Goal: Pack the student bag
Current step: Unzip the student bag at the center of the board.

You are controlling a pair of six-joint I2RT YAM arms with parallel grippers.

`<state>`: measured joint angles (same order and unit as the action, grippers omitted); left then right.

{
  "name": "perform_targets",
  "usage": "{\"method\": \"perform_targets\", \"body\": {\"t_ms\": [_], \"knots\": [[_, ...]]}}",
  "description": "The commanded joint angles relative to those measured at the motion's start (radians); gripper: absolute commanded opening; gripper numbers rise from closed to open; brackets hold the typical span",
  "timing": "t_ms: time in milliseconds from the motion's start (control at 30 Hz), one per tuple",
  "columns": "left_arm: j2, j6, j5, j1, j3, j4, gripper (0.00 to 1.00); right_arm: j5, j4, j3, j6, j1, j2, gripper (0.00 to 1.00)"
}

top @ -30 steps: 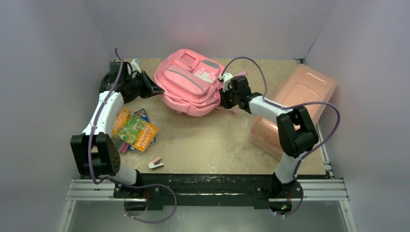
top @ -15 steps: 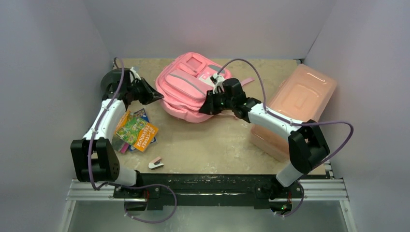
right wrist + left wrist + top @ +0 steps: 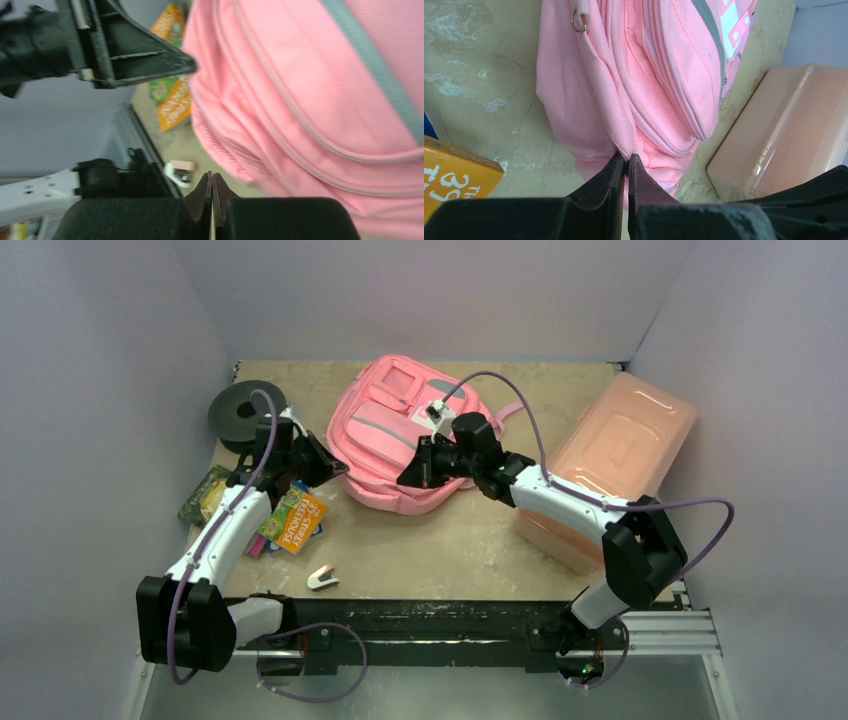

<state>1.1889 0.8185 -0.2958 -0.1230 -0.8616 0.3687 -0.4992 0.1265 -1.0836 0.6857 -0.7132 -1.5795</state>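
The pink student bag [image 3: 385,440] lies on the table [image 3: 450,540], near the back, in the middle. The left gripper [image 3: 626,160] is pinched tight on a fold of cloth at the bag's edge. The right gripper [image 3: 212,179] is closed too, its tips pressed flat together, just beside the near side of the bag. A pink plastic box [image 3: 620,445] sits to the right. An orange book [image 3: 296,521] lies left of the bag.

The left claw [image 3: 335,468] has pulled the pink backpack [image 3: 385,445] nearer and turned it, baring a black spool [image 3: 238,412], while the right claw [image 3: 410,478] swung left and closed.
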Motion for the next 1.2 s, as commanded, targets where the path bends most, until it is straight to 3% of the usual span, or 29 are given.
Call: {"method": "perform_targets", "body": {"t_ms": [0, 33, 67, 133, 267, 467, 567, 667, 900, 1167], "knots": [[0.028, -0.097, -0.048, 0.01, -0.089, 0.037, 0.0, 0.27, -0.312, -0.028, -0.291, 0.033, 0.087, 0.0], [0.038, -0.113, -0.08, 0.011, -0.088, 0.05, 0.07, 0.263, -0.315, -0.005, -0.302, 0.055, 0.103, 0.05], [0.035, -0.122, -0.092, 0.011, -0.073, 0.054, 0.25, 0.252, -0.305, 0.023, -0.304, 0.071, 0.119, 0.13], [-0.01, -0.137, -0.087, 0.007, -0.023, 0.04, 0.48, 0.242, -0.269, 0.078, -0.304, 0.081, 0.148, 0.31], [-0.102, -0.183, -0.077, 0.0, 0.015, 0.09, 0.71, 0.273, -0.153, 0.165, -0.363, 0.064, 0.164, 0.43], [-0.221, -0.167, -0.156, -0.023, 0.071, 0.149, 0.83, 0.721, -0.13, 0.148, -0.715, -0.179, 0.068, 0.49], [-0.302, -0.151, -0.203, -0.031, 0.124, 0.172, 0.91, 0.878, -0.149, 0.123, -0.794, -0.225, -0.008, 0.49], [-0.392, -0.131, -0.231, -0.032, 0.163, 0.208, 0.93, 0.922, -0.201, 0.084, -0.835, -0.232, -0.078, 0.52], [-0.54, -0.118, -0.267, -0.033, 0.146, 0.345, 0.94, 0.96, -0.075, 0.107, -0.902, -0.249, -0.095, 0.56], [-0.641, -0.115, -0.261, -0.035, 0.181, 0.44, 0.95, 0.822, 0.007, 0.082, -0.977, -0.279, -0.118, 0.57]]}}
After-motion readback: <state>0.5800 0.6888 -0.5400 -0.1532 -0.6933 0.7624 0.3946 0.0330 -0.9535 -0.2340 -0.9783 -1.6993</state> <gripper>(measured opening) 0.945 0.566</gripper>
